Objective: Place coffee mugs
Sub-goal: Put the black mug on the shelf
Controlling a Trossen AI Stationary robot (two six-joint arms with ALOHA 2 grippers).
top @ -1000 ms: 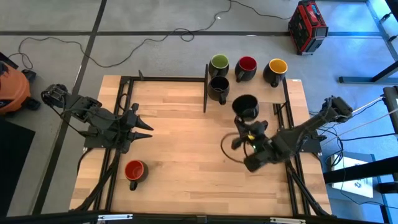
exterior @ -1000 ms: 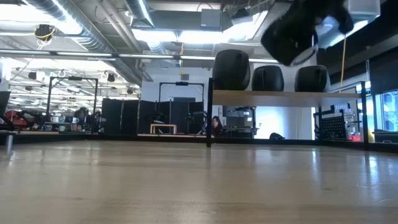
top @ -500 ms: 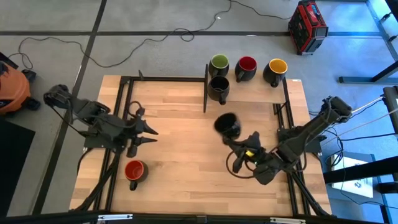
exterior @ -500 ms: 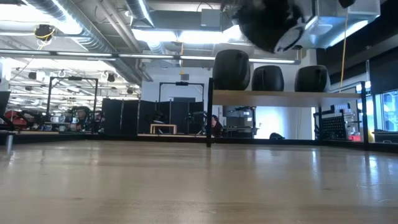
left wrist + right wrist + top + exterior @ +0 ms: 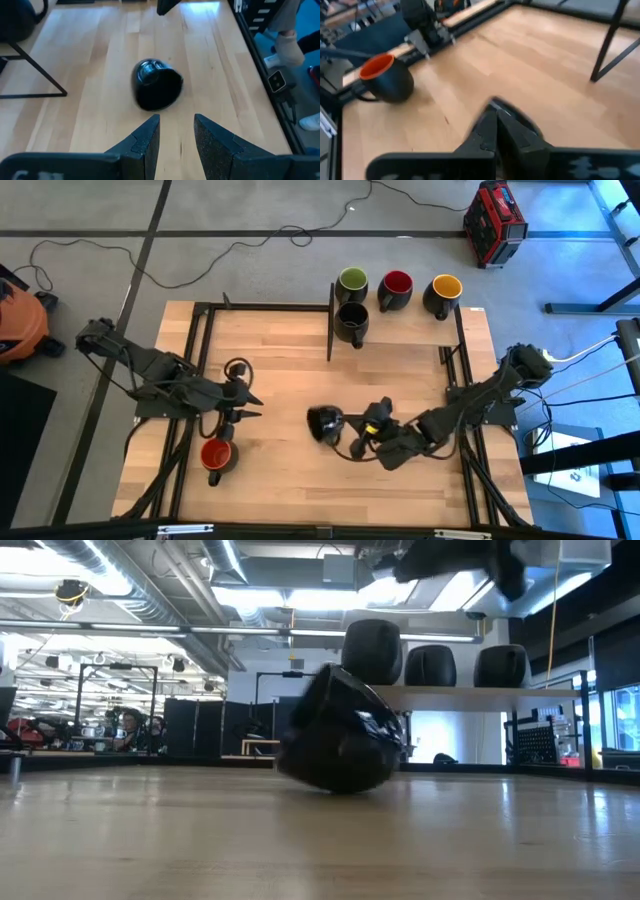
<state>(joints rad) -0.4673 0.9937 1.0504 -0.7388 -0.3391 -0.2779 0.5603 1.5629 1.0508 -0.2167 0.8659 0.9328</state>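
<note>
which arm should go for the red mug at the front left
Left. The left gripper hangs just beside the red mug, jaws open. The right gripper is across the table by the tipped black mug.

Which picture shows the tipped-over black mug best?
The left wrist view: the mug lies on its side, whole and unblocked. The low view shows it big but blurred. The high view shows it small. The right wrist view barely shows it.
</note>
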